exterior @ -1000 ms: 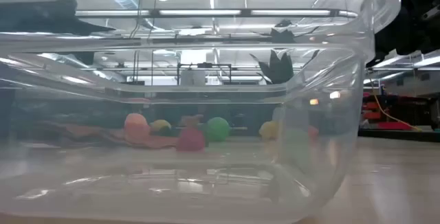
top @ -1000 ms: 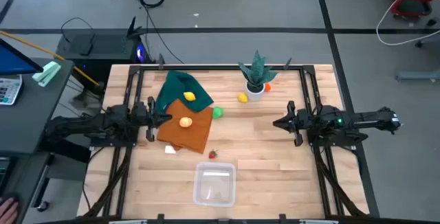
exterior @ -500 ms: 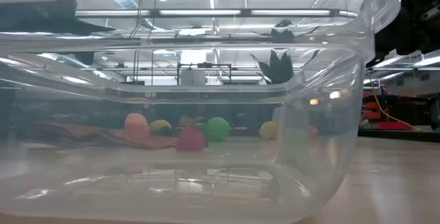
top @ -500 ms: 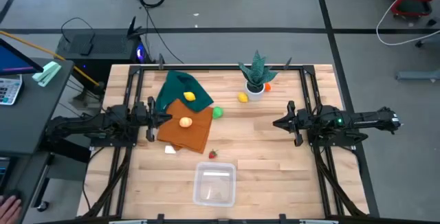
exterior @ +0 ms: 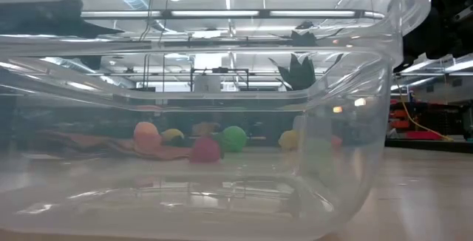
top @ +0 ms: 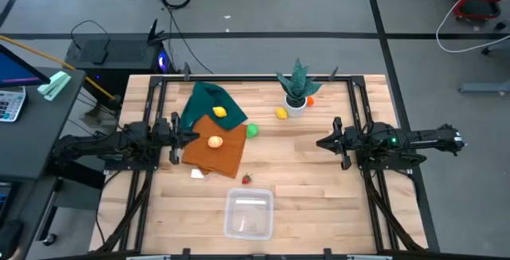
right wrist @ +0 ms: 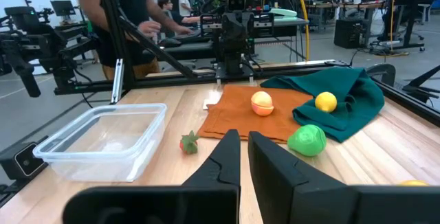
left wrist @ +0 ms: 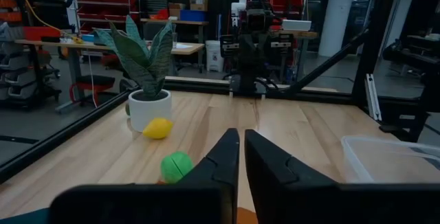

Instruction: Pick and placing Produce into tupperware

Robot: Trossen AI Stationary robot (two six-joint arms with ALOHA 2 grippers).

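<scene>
Tupperware [top: 249,213], one, clear and holding nothing, sits at the 6 o'clock edge of the bench [top: 311,176], between the two arms and nearer that edge than both. Produce, six pieces, all outside it: red strawberry [top: 247,179] just off its 12 o'clock side, closest piece; orange fruit [top: 215,141] on the orange cloth [top: 219,152]; yellow lemon [top: 220,112] on the green cloth [top: 209,100]; green ball [top: 253,130] just off the orange cloth's 3 o'clock edge; second yellow piece [top: 281,113] touching or just beside the white plant pot [top: 296,104] at its 9 o'clock side; small orange-red piece [top: 310,100] at the pot's 3 o'clock side. One potted plant. Small white scrap [top: 198,174] near the orange cloth's 6 o'clock corner. Left gripper [top: 196,136] at 9 o'clock of the bench, fingers together, empty, tip over the orange cloth's edge near the orange fruit. Right gripper [top: 320,143] at 3 o'clock, fingers together, empty, well apart from all produce. Person in dark top stands past the bench in the right wrist view.
</scene>
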